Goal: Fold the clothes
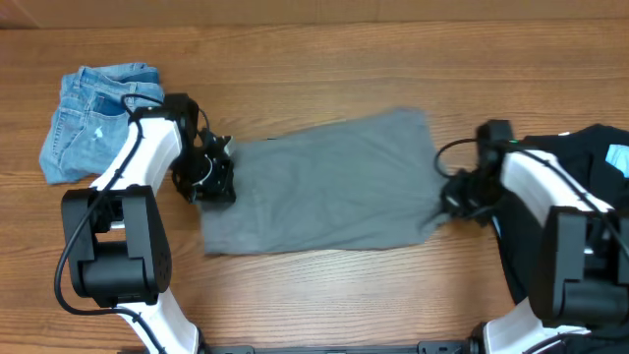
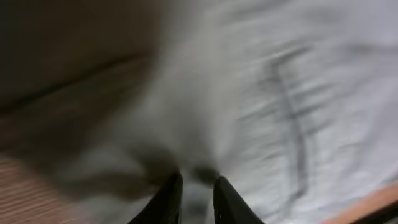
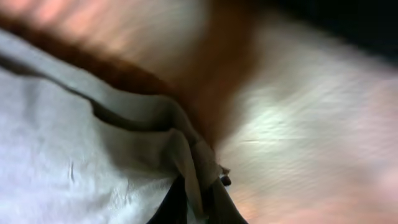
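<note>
Grey-khaki shorts (image 1: 319, 182) are lying flat on the worktop (image 1: 324, 59); the left hand (image 1: 211, 179) is part open over their left edge, the right hand (image 1: 454, 200) is grasping their bunched right edge.

Overhead first: it looks straight down on the wooden table (image 1: 324, 49) from well back. That is wide enough for the grey shorts (image 1: 324, 187) at centre, the denim shorts (image 1: 93, 113) upper left and the black top (image 1: 590, 147) at the right edge.

Left wrist camera now: it sits just behind the left gripper (image 2: 196, 190), which pokes up from the bottom edge, so close that the cloth blurs.

Right wrist camera, same story: the right gripper (image 3: 196, 196) is bottom centre and the lens is very near.

All three views share the grey shorts. The left wrist sees the end at the left of the overhead frame, the right wrist the end at its right.
</note>
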Robot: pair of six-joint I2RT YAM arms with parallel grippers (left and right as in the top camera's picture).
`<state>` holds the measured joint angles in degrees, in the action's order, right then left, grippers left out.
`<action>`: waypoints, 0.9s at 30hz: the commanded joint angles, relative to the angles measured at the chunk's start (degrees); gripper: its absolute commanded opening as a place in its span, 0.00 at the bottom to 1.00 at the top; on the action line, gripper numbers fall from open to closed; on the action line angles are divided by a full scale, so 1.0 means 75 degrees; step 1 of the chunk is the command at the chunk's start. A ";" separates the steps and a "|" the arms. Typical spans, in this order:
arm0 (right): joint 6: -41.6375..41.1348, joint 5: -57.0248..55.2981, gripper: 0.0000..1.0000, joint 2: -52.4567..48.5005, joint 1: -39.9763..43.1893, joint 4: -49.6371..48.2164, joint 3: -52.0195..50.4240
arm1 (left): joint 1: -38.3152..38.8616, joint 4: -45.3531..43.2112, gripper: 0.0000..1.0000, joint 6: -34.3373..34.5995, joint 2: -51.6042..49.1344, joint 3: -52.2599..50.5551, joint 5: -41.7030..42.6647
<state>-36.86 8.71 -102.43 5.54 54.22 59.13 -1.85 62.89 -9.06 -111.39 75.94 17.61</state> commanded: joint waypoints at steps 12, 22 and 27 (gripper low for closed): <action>0.2224 0.1498 0.55 0.2159 0.0901 0.1011 0.0944 | -0.0093 0.0868 0.24 -0.0396 0.0787 0.1361 0.1116; 0.2579 0.3139 0.34 0.1848 -0.1096 -0.0224 0.0347 | 0.2168 -0.0131 0.10 -0.0335 0.1008 0.0772 0.1708; 0.2634 0.2573 0.34 0.0973 -0.2253 -0.0458 0.0017 | 0.2897 -0.0702 0.10 0.0125 0.0618 -0.0312 0.0685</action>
<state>-18.02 30.04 -91.61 -7.90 50.59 61.01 17.87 58.72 -10.52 -103.98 78.89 28.05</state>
